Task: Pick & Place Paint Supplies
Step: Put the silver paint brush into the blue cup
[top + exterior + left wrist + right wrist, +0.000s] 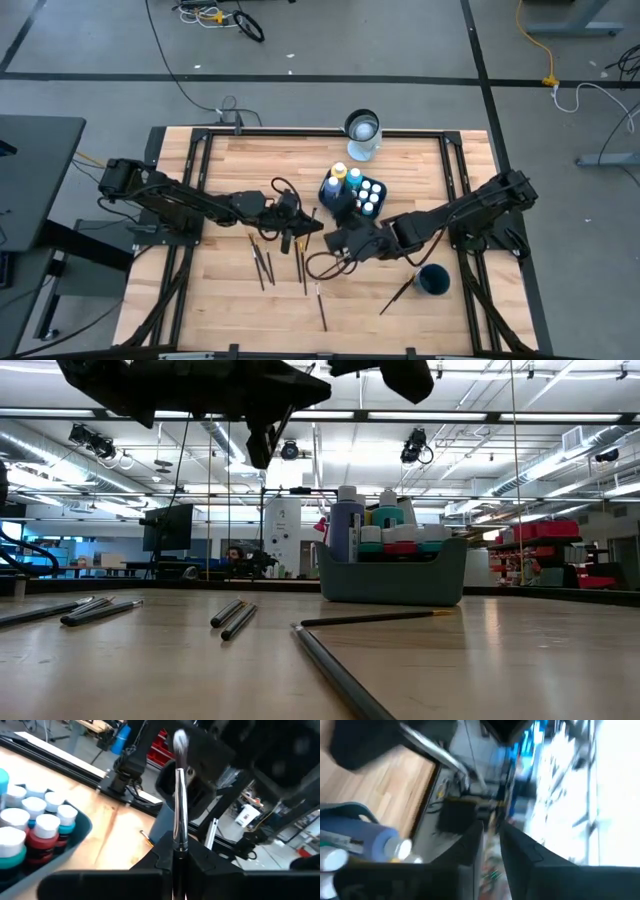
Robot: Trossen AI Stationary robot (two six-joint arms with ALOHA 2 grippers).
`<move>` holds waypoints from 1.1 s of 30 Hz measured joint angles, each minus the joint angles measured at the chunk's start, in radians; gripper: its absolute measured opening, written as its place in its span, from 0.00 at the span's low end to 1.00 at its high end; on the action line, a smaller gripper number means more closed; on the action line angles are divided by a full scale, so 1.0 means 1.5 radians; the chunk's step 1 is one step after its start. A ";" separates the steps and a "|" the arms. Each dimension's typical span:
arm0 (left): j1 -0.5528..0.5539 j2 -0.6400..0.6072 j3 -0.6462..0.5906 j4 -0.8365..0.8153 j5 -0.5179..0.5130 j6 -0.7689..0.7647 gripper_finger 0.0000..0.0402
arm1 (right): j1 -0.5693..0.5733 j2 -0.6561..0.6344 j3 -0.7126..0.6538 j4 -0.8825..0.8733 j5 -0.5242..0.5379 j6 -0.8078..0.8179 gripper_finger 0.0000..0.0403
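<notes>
Nearest the low camera you have a long dark-handled brush [335, 672] lying flat on the wooden table [230, 300], its handle running toward the lens. Behind it a second brush [375, 618] lies crosswise in front of the grey caddy [392, 572], which holds the paint bottles [400, 532] upright, packed together.

Your left gripper [179, 857] is raised off the table near its middle, just beside the caddy. Its fingers [155, 862] are pressed onto the dark handle of a held brush [179, 810], which stands up from between them, pale bristles outermost.

Your right gripper [491, 845] is also raised, close to the left one and beside the caddy. Its fingers show a narrow gap with nothing between them.

More brushes [262, 262] lie scattered on the table below the left arm. A dark blue cup [433, 279] sits under the right arm, a loose brush [398, 296] just beside it. A pale blue cup [362, 135] stands at the far edge.
</notes>
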 joint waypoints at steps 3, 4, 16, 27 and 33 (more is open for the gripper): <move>0.000 0.000 0.000 0.000 -0.011 0.018 0.07 | -0.001 -0.042 0.000 -0.107 -0.014 0.186 0.17; 0.000 0.000 0.000 0.000 -0.013 0.032 0.06 | -0.001 -0.059 0.000 -0.153 -0.044 0.255 0.17; 0.000 0.000 0.000 -0.003 -0.085 0.160 0.04 | -0.060 -0.191 -0.180 0.121 -0.370 0.634 0.16; 0.000 0.000 0.000 -0.001 -0.100 0.227 0.04 | -0.099 -0.156 -0.387 0.620 -0.427 0.709 0.16; 0.000 0.000 0.000 0.000 -0.130 0.281 0.04 | -0.119 -0.124 -0.400 0.678 -0.509 0.735 0.16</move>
